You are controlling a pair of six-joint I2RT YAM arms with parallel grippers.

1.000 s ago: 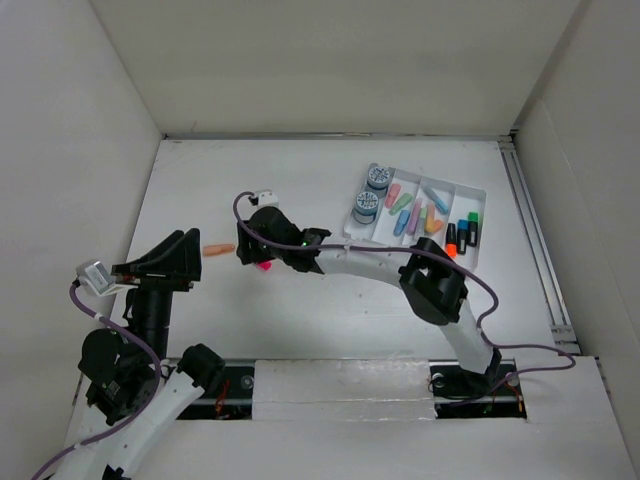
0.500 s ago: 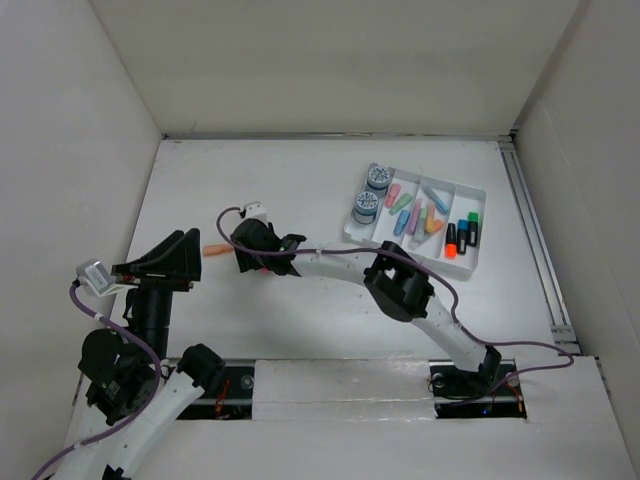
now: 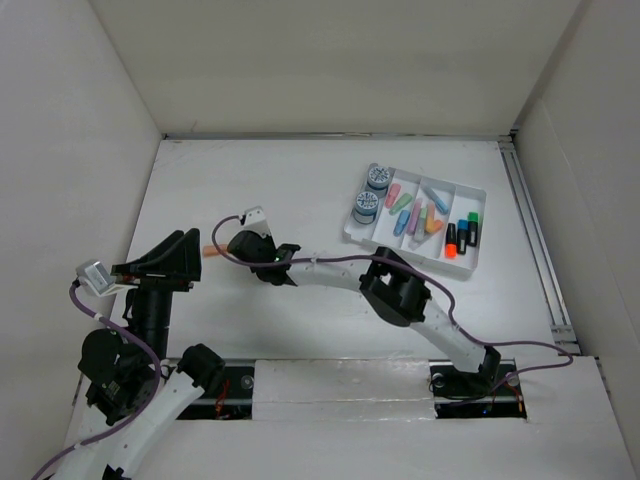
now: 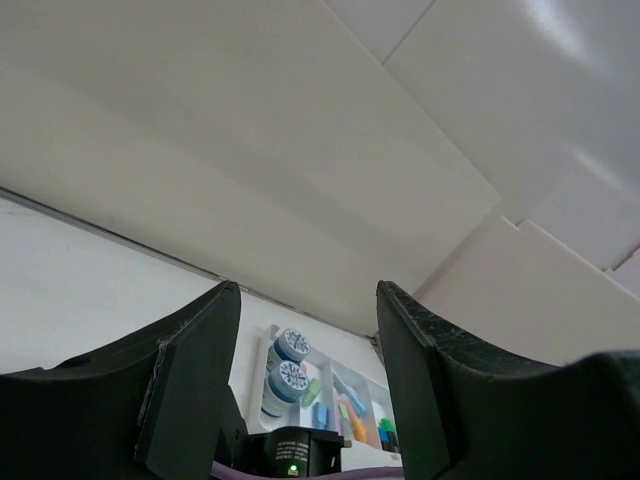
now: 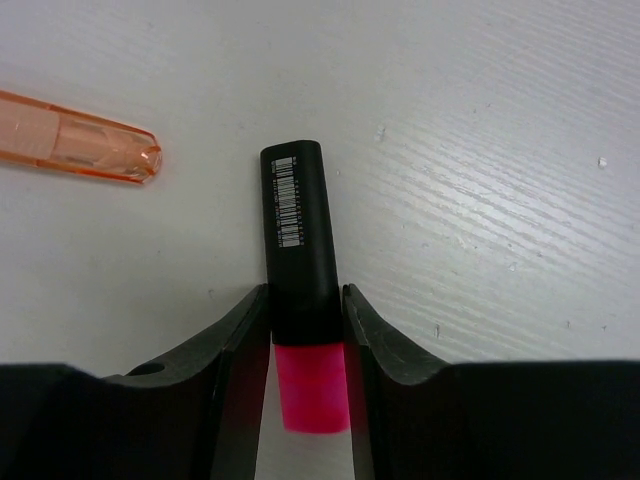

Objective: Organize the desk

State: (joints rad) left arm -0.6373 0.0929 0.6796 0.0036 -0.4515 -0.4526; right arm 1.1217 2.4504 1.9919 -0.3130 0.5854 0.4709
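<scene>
Top: your R gripper (image 3: 243, 252) sits low on the flat matte white desk (image 3: 300, 180), mid-left.
L wrist: L gripper (image 4: 305, 295) is wide apart, nothing btwn.
R wrist: jaws pinch a smooth black-barrelled, pink-capped highlighter (image 5: 297, 230) lying flat, w/ a translucent orange pen (image 5: 75, 145) nearby.

Left arm (image 3: 150, 322) folded; left claw (image 4: 306, 300) raised, jaws wide apart. Right arm (image 3: 335, 268) reaches left; right claw (image 5: 305, 305) low, jaws clamping a marker (image 5: 297, 225).
</scene>
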